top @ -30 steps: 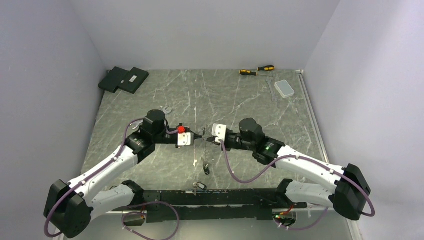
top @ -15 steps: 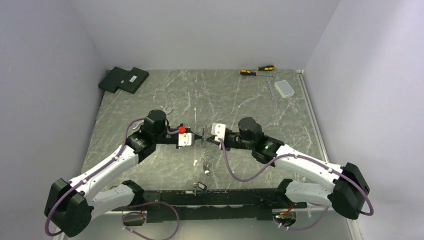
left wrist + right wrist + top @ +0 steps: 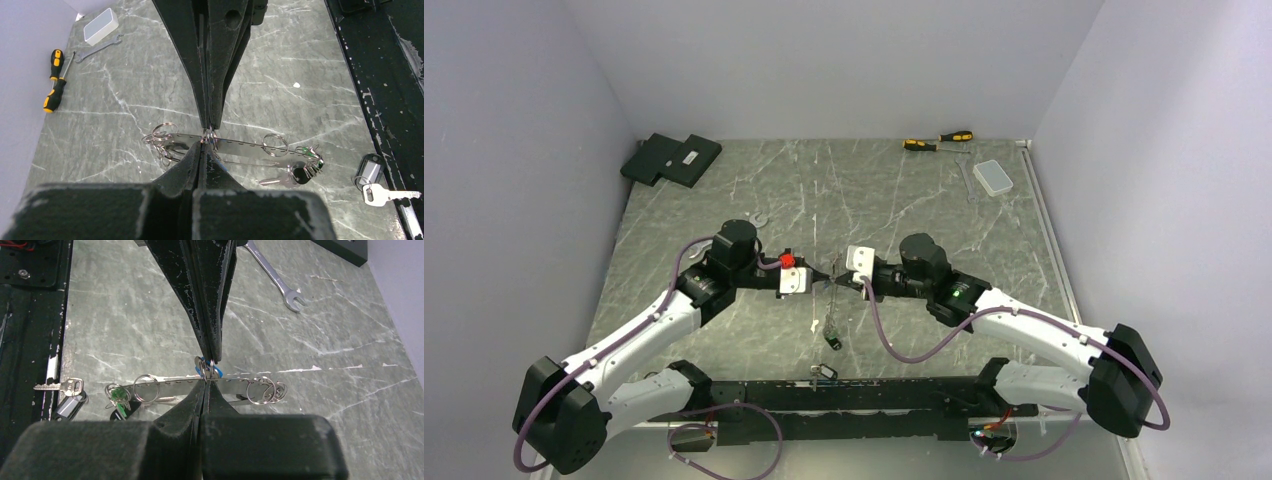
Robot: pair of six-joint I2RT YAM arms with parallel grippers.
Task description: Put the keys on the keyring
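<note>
Blue key (image 3: 218,372) at left pincer tip (left wrist view misses it).

left arm (image 3: 639,335): white links, black joints, red block (image 3: 788,260) | right arm (image 3: 1024,325): white links, black joints, green light (image 3: 958,293) | cables (image 3: 894,350): purple

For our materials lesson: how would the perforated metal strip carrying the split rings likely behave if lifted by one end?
The strip looks flat and straight, so probably stiff. Its loose split rings and keys would likely swing and slide.
</note>
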